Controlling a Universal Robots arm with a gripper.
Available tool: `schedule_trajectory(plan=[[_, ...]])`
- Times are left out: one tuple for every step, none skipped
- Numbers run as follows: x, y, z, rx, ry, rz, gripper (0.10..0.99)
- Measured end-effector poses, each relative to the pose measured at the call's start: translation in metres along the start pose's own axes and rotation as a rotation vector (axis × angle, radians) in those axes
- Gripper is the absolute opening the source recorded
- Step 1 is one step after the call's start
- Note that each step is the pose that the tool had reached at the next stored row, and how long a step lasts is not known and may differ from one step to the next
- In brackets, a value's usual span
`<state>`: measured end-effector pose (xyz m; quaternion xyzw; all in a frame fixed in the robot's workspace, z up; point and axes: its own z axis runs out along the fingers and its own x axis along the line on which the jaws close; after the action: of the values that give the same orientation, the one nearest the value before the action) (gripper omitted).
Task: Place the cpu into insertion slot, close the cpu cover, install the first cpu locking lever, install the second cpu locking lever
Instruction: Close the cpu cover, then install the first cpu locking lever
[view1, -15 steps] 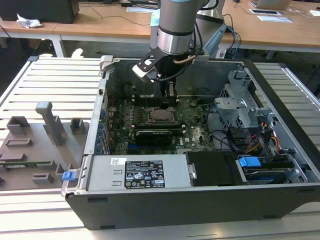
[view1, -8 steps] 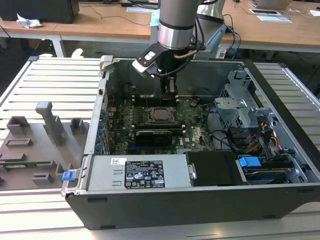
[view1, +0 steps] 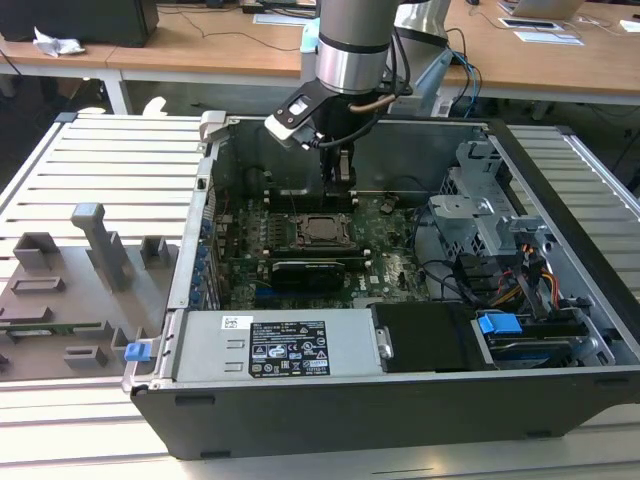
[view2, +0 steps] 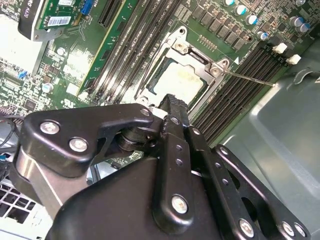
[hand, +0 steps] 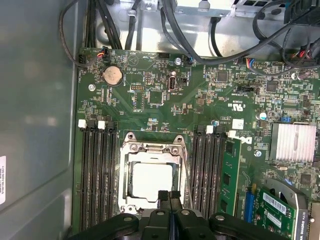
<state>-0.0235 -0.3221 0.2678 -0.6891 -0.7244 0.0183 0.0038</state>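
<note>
While the square silver-grey cpu (hand: 152, 181) sits under its silvery cpu cover (hand: 150, 149), my clenched, empty end effector (hand: 169, 195) probably faces lever-latching, which demands precise contact.

WORK AREA SURROUNDINGS

Foreground: slatted grey metal surface (view1: 100, 165), ribs running side to side, reaching both edges of the exterior view. On the exterior view's left part of it: grey moulded fixtures (view1: 95, 245), some upright, some low, with one small blue clip (view1: 137, 351) just beside them. Behind: pale wooden desks (view1: 200, 50) on white legs (view1: 118, 95), spanning the rear. On those desks: dark box (view1: 90, 18) and crumpled white item (view1: 55, 42) at the exterior view's left, loose papers (view1: 545, 35) at its right. Beneath the desks: dark floor (view1: 30, 110). Even light throughout; pale sheen on the far slats at the exterior view's left.
</note>
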Motion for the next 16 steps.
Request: schedule_trajectory(plan=[[0.0,0.0,0.0,0.0,0.0,0.0,0.106],[0.0,0.0,-0.0001,0.0,-0.0001,0.0,0.106],[0.0,0.0,-0.0001,0.0,0.0,0.0,0.106],[0.0,0.0,-0.0001,0.0,0.0,0.0,0.106],[0.0,0.0,-0.0002,0.0,-0.0001,0.0,0.106],[0.0,0.0,-0.0002,0.0,0.0,0.0,0.106],[0.0,0.0,-0.0003,0.0,0.0,0.0,0.106],[0.0,0.0,-0.0003,0.0,-0.0001,0.0,0.106],[0.0,0.0,-0.0003,0.0,0.0,0.0,0.106],[0.0,0.0,-0.0004,0.0,-0.0001,0.0,0.106],[0.0,0.0,-0.0004,0.0,-0.0001,-0.003,0.106],[0.0,0.0,-0.0004,0.0,-0.0004,-0.011,0.106],[0.0,0.0,-0.0004,0.0,-0.0005,-0.016,0.106],[0.0,0.0,-0.0004,-0.001,-0.0009,-0.034,0.106],[0.0,0.0,-0.0004,-0.001,-0.0013,-0.045,0.106],[0.0,0.0,-0.0004,-0.001,-0.0018,-0.062,0.106]])
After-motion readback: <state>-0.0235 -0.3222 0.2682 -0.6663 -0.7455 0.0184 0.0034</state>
